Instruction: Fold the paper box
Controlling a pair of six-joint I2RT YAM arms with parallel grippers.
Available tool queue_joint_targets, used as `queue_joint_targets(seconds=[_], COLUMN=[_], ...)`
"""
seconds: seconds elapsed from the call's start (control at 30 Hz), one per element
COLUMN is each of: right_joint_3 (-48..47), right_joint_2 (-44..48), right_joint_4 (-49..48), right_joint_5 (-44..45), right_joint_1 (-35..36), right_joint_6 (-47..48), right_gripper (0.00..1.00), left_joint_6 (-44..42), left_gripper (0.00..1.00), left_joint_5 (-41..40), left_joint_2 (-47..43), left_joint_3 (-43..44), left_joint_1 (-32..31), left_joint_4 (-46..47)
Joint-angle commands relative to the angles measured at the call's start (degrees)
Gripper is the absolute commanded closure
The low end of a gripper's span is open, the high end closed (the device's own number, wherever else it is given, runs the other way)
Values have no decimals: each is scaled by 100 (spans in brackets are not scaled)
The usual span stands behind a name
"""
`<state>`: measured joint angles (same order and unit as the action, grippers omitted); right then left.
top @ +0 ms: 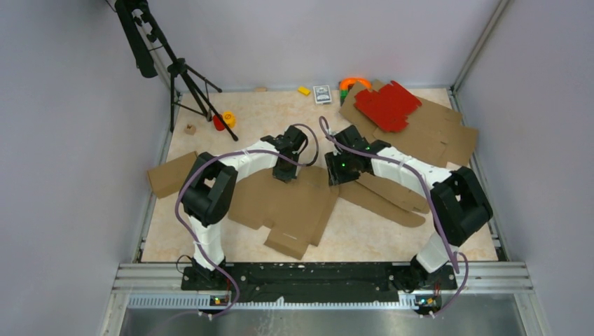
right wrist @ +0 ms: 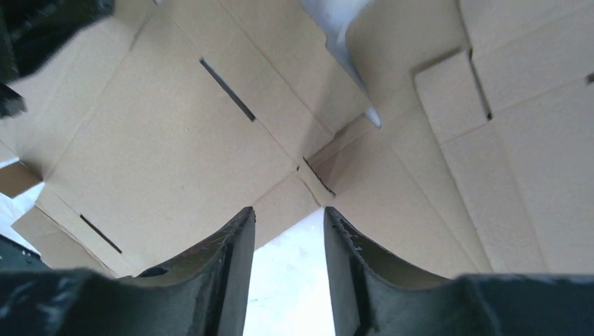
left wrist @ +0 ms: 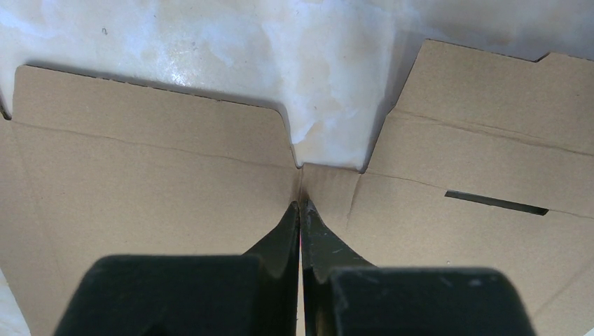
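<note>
My left tool (top: 284, 171) is shut tight. Its two fingers (left wrist: 284, 238) press together with no gap, and nothing sits between them. The tips rest on the paper box (top: 280, 206), right on a fold line beside a small cut between two flaps. From the left wrist I can see one thin slot (left wrist: 496, 203) in the flap to the right.

My right tool (top: 335, 170) is partly open. From its wrist I see a gap between the two fingers (right wrist: 235, 259), and the white surface (top: 364, 241) shows through that gap. It holds nothing. Its tips sit just at the edge of the box, but I cannot tell if they touch it.

The paper box lies flat and unfolded on the surface, in the middle, under both tools.

Now I count. There are two tools. There is one paper box. There is one red sheet (top: 387, 105) at the back right. It lies on top of one big brown sheet (top: 438, 133). One more brown piece (top: 170, 173) lies at the left edge. One black tripod (top: 183, 80) stands at the back left, with a few small toys near it and along the back wall.
</note>
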<state>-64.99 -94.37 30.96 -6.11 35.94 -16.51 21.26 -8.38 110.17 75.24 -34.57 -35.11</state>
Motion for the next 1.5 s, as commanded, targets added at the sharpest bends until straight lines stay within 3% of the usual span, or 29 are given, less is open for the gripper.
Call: queue_joint_targets(seconds=[0.0,0.07,0.57,1.23,1.4,1.47], right_joint_3=[-563,-620,-517,39,105,81], right_joint_2=[93,-51,-477,-52,-246,-185], right_joint_4=[16,-26,-117,-223,-353,-378], right_joint_5=[234,258,-540,-1506,-1511,-1475], right_joint_1=[-104,-181,-219,-202,-202,-200], right_joint_6=[135,140,168,-13,-62,-63], right_gripper=[55,51,45,66,67,60], left_joint_6=[1,1,-10,36,37,37], left_gripper=[100,100,100,100,100,100], left_joint_5=[91,91,71,126,92,91], left_joint_2=[289,287,308,280,218,207], left_joint_3=[-90,-105,-36,-83,-114,-114], left_joint_1=[-35,-34,-33,-33,-33,-33], left_joint_4=[-92,-92,-110,-83,-92,-92])
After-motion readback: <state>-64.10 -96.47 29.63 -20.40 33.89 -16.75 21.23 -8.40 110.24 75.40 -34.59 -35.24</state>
